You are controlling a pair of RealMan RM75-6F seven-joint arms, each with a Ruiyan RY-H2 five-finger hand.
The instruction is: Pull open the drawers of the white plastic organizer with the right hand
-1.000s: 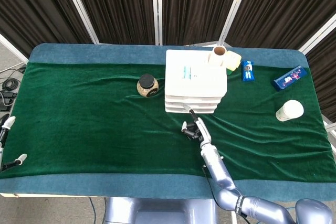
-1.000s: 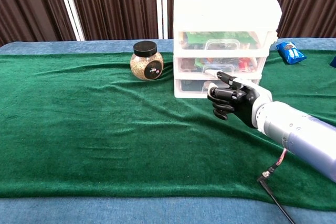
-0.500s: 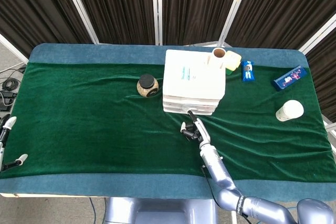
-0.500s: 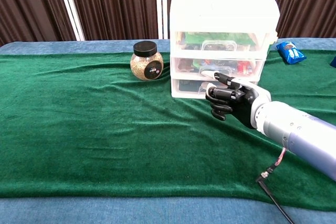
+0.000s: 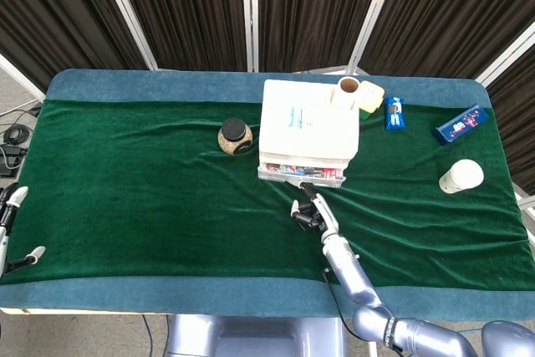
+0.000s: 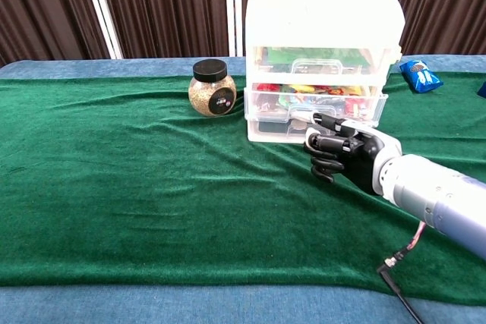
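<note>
The white plastic organizer (image 5: 308,125) (image 6: 323,5) stands at the middle back of the green cloth. Its middle drawer (image 6: 315,102) (image 5: 301,171) sticks out a little and shows colourful contents. The top and bottom drawers sit flush. My right hand (image 6: 342,153) (image 5: 307,209) is just in front of the organizer, fingers curled, with the upper finger hooked at the middle drawer's front handle. My left hand (image 5: 10,211) shows only at the left edge of the head view, low by the table's front, fingers apart and holding nothing.
A black-lidded jar (image 5: 235,136) (image 6: 212,87) stands left of the organizer. On top of the organizer is a cardboard tube (image 5: 349,85), and behind it a yellow item (image 5: 373,95). Blue packets (image 5: 395,112) (image 5: 461,123) and a white cup (image 5: 461,175) lie at the right. A cable (image 6: 399,282) hangs under my right arm.
The organizer first slid slightly toward me, then the middle drawer came out, showing its contents. My right hand has drawn back toward the table's front. The left hand stayed put.
</note>
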